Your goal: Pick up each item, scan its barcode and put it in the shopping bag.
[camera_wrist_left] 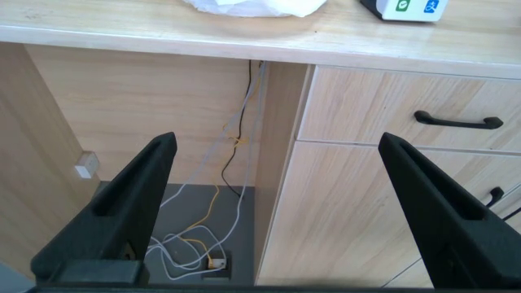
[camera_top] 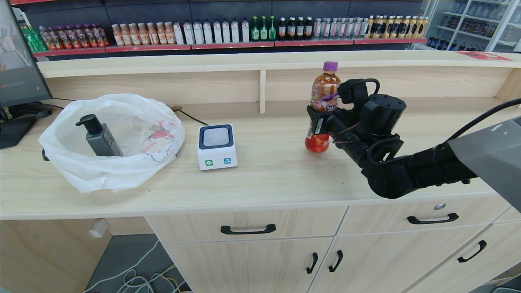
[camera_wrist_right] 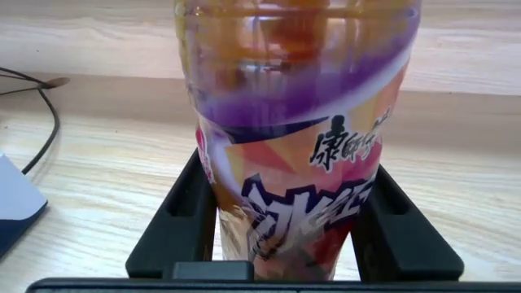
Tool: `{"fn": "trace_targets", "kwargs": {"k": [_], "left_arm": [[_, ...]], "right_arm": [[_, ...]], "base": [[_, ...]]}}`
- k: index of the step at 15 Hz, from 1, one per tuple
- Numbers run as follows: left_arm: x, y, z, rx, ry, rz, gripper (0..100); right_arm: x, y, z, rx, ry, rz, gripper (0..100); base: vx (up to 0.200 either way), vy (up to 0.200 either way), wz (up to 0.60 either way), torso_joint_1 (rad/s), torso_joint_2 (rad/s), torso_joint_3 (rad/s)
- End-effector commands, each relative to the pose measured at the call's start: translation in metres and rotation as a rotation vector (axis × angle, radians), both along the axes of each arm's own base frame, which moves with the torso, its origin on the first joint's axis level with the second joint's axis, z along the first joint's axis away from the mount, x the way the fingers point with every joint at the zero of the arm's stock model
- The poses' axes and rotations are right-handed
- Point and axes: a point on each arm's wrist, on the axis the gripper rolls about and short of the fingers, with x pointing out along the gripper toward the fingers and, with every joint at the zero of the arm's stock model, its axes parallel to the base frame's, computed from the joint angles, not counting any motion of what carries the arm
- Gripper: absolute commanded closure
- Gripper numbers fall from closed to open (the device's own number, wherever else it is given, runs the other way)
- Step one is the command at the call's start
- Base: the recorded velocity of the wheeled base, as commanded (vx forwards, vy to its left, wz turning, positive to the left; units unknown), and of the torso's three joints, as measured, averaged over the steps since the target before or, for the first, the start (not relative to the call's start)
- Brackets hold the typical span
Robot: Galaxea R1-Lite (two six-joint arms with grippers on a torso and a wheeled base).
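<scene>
An orange tea bottle (camera_top: 324, 106) with a purple cap stands upright on the right half of the wooden counter (camera_top: 268, 171). My right gripper (camera_top: 321, 124) is shut on the bottle's lower body; in the right wrist view the bottle (camera_wrist_right: 297, 138) sits between the two black fingers (camera_wrist_right: 183, 216). A white barcode scanner (camera_top: 217, 145) stands mid-counter. To its left lies the open white shopping bag (camera_top: 116, 140) with a dark pump bottle (camera_top: 99, 136) standing inside. My left gripper (camera_wrist_left: 277, 212) hangs open in front of the counter's front edge, facing the cabinet, with nothing between its fingers.
A monitor (camera_top: 18, 69) stands at the counter's far left. A raised wooden ledge (camera_top: 260, 65) runs along the back, with drink shelves (camera_top: 228, 32) behind it. A cable (camera_top: 191, 116) trails behind the scanner. Drawers and doors (camera_top: 248, 230) sit below the counter.
</scene>
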Motion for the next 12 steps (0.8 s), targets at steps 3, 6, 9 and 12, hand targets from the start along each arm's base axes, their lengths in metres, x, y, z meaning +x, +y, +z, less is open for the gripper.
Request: {"fn": "trace_targets", "kwargs": {"k": [3, 6, 9, 12], "left_arm": [[0.000, 0.000, 0.000, 0.000, 0.000, 0.001, 0], [0.000, 0.000, 0.000, 0.000, 0.000, 0.001, 0], [0.000, 0.000, 0.000, 0.000, 0.000, 0.001, 0], [0.000, 0.000, 0.000, 0.000, 0.000, 0.001, 0]], "right_arm": [[-0.021, -0.006, 0.018, -0.008, -0.021, 0.000, 100], [-0.034, -0.005, 0.027, -0.023, -0.036, 0.005, 100], [-0.052, -0.001, 0.035, -0.016, -0.041, -0.012, 100], [-0.082, 0.000, 0.041, -0.009, -0.031, -0.020, 100]], "base": [[0.000, 0.000, 0.00, 0.000, 0.00, 0.000], [0.000, 0.000, 0.00, 0.000, 0.00, 0.000], [0.000, 0.000, 0.00, 0.000, 0.00, 0.000], [0.000, 0.000, 0.00, 0.000, 0.00, 0.000]]}}
